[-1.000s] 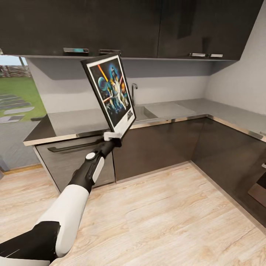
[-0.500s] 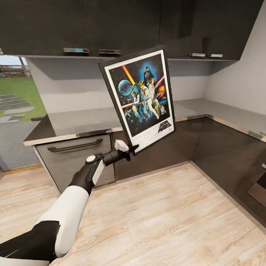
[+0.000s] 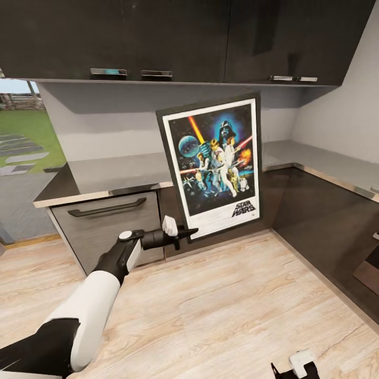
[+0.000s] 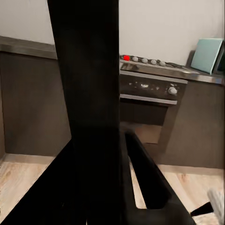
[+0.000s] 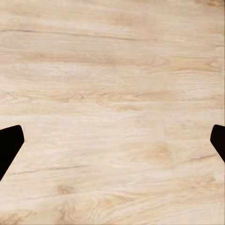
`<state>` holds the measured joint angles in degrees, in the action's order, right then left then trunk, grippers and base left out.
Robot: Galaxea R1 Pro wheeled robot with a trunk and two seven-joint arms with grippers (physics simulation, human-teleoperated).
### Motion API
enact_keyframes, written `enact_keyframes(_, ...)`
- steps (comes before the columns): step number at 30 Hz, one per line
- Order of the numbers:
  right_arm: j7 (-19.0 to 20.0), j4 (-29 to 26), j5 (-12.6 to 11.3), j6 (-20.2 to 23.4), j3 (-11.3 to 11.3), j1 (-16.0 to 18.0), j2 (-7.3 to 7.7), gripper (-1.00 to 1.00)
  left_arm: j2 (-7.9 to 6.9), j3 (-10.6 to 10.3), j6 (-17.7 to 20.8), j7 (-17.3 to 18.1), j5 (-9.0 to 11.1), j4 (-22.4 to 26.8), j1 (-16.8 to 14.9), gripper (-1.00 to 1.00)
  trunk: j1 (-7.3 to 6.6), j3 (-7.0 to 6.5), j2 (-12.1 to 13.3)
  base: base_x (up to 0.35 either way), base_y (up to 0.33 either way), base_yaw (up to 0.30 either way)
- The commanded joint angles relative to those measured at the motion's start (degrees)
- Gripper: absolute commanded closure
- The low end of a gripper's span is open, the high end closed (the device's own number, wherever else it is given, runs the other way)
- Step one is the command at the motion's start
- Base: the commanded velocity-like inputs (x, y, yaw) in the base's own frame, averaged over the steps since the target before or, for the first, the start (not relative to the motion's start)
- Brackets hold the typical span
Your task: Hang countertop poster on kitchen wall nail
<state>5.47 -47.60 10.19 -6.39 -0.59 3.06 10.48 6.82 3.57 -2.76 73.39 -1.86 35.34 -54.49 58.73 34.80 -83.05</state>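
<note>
So the left arm comes in from the lower left of the head view, stretched forward, and the left gripper at its end is clamped on the bottom left corner of the poster. The poster stands pretty much upright above and to the right of that gripper, tilted only a touch, printed side facing the camera: colourful figures on dark blue, white border, thin black frame. It's up in the air, in front of the dark lower cabinets, and it covers a stretch of the kitchen countertop behind it. To the left of the gripper there's a grey drawer front with a bar handle. Above it all runs a row of dark upper cabinets, with plain light grey wall between them and the counter.

In the left wrist view the poster's dark edge runs right up from between the fingers, and past it you can see an oven with knobs.

Over at the far right, the right gripper just peeks in at the bottom edge of the head view, well apart from the poster. The right wrist view has its two dark fingertips spread wide, nothing between them, over the light wood floor.
</note>
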Motion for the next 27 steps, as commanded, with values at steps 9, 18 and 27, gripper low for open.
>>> enact_keyframes(9, 20.1, -13.0, 0.3, 5.3, -10.0, 0.3, 1.83, -1.00, -0.97, 0.1, -0.4, 3.2, -0.5, -0.3, 0.0, 1.00, 0.00, 0.05, 0.0, 0.000, 0.000, 0.000)
enact_keyframes(18, 35.8, -25.6, 0.2, 20.6, -14.7, 5.5, 2.01, -1.00, -1.14, 0.1, -0.3, 8.6, -0.7, -1.1, 0.0, 1.00, 0.00, 0.05, 0.0, 0.000, 0.000, 0.000)
enact_keyframes(27, 46.7, -27.0, 0.3, 29.3, -15.4, 15.5, 3.28, -1.00, -1.94, 0.0, -0.6, 13.4, -1.0, -4.8, 0.1, 1.00, 0.00, 0.05, 0.0, 0.000, 0.000, 0.000)
